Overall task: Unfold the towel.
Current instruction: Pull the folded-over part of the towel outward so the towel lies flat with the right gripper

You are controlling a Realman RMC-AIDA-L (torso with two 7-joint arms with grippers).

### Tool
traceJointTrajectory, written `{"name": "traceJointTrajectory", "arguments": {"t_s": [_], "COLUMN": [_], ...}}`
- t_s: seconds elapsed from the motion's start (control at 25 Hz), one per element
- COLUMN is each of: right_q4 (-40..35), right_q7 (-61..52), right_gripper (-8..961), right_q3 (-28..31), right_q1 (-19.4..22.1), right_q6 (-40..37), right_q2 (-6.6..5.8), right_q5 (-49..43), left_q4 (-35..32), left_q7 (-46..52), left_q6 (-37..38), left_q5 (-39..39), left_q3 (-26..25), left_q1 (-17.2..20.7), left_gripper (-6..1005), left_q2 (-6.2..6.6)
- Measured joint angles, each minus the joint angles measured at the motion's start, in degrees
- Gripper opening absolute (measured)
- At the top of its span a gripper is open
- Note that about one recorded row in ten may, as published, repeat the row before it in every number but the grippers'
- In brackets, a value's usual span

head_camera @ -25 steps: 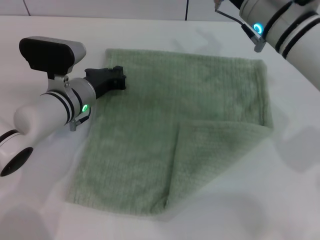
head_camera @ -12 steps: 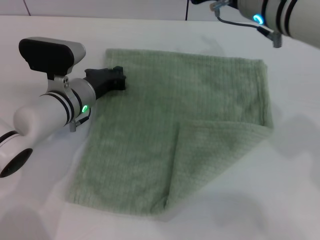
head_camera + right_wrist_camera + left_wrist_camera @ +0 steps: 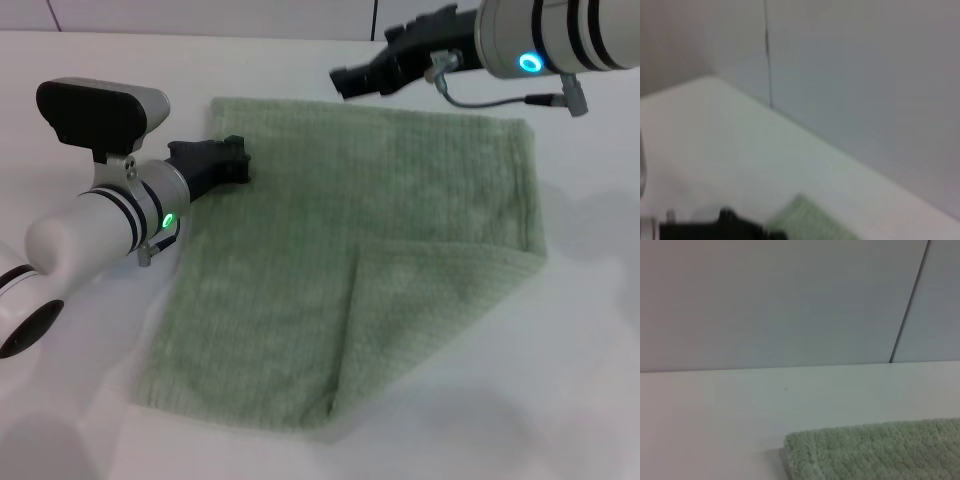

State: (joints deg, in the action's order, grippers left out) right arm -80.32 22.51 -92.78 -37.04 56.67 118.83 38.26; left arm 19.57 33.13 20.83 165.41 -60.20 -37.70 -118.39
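The pale sage-green towel [image 3: 330, 250] lies flat on the white table [image 3: 80, 90]. Its near right corner is folded back over the cloth, making a triangular flap [image 3: 430, 310]. My left gripper [image 3: 228, 160] rests at the towel's left edge near the far left corner. My right gripper [image 3: 350, 77] hangs above the towel's far edge, pointing left, and holds nothing that I can see. The left wrist view shows the towel's far corner [image 3: 875, 450]. The right wrist view shows a towel corner [image 3: 805, 220] and the left gripper [image 3: 715, 229] beside it.
A pale wall [image 3: 790, 300] with a dark vertical seam [image 3: 907, 305] stands behind the table's far edge. Bare white tabletop lies to the right [image 3: 590, 300] and in front of the towel.
My right arm has swung left, and its gripper has come into view above the towel's far edge. The left arm and the towel have not moved.
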Motion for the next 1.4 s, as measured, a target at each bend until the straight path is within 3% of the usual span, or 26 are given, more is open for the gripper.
{"name": "traceJointTrajectory", "arguments": {"t_s": [0.24, 0.64, 1.4], "right_q4": [7.41, 22.15, 32.44], "right_q7": [5.35, 13.03, 18.24], "right_gripper": [827, 826, 824], "right_q3": [2.10, 3.22, 2.96], "right_q1": [-4.34, -11.35, -15.55], "right_q6": [7.10, 10.28, 14.69], "right_q2": [0.02, 0.13, 0.30], "right_q5": [1.93, 5.77, 8.27], "left_q4": [0.21, 0.18, 0.40], "left_q7": [0.00, 0.00, 0.00], "left_q6": [0.00, 0.05, 0.09], "left_q5": [0.00, 0.00, 0.00], "left_q3": [0.00, 0.00, 0.00], "left_q1": [0.00, -0.12, -0.08], "left_gripper": [-2, -2, -2], "left_q2": [0.00, 0.00, 0.00]}}
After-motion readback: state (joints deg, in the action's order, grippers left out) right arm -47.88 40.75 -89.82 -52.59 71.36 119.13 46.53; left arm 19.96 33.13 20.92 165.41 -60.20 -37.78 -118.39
